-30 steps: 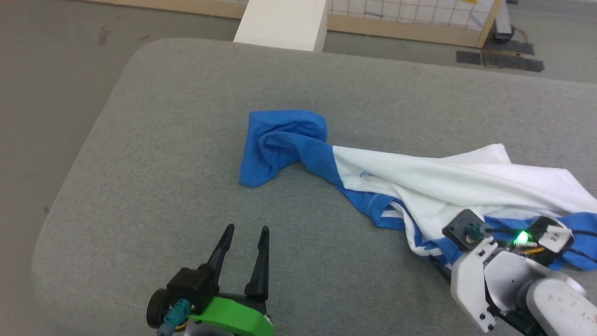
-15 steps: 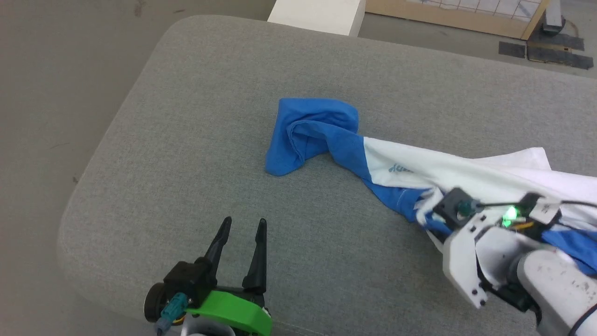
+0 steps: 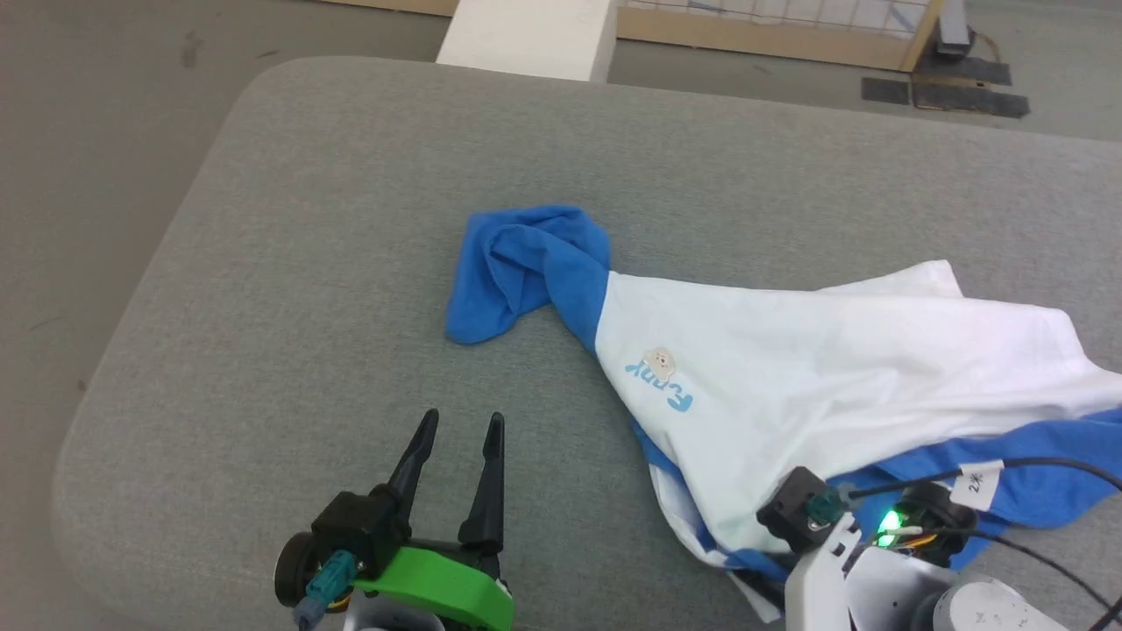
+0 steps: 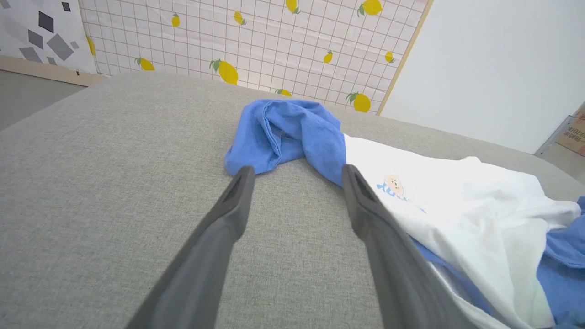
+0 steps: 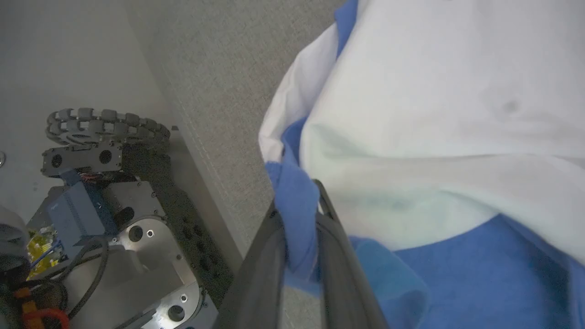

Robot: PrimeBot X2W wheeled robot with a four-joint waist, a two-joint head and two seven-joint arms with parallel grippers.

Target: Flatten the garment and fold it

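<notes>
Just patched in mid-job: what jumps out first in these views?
The garment, white with blue trim, lies rumpled across the right of the grey cushion, its blue sleeve bunched near the middle. The right gripper is shut on a blue fold at the near edge; the left gripper stands open, clear of the cloth.

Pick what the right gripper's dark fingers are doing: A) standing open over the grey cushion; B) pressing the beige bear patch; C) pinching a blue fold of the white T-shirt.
C: the right wrist view shows the right gripper shut on a blue fold of the soft white, blue-sleeved T-shirt.
</notes>
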